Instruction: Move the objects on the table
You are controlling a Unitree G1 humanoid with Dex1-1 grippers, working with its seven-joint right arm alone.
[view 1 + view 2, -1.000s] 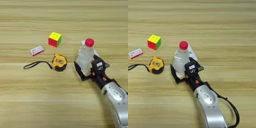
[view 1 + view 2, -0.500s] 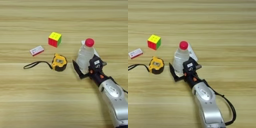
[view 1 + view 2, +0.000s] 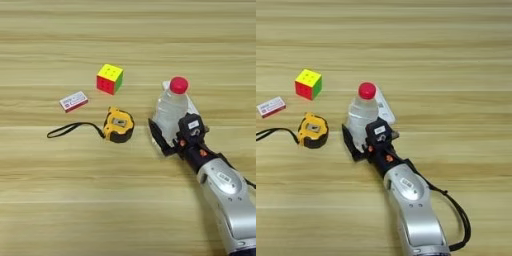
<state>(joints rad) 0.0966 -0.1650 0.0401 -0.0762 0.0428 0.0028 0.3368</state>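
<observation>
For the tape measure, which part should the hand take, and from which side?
Probably the yellow-black body of the tape measure, from straight above, fingers across its opposite outer edges. It lies flat and compact, with bare table around it. Its thin black strap trails off to the left and would be hard to pinch.

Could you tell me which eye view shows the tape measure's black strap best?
The left eye view: the tape measure lies with its whole strap on the table. In the right eye view the picture's left edge cuts the strap off.
</observation>
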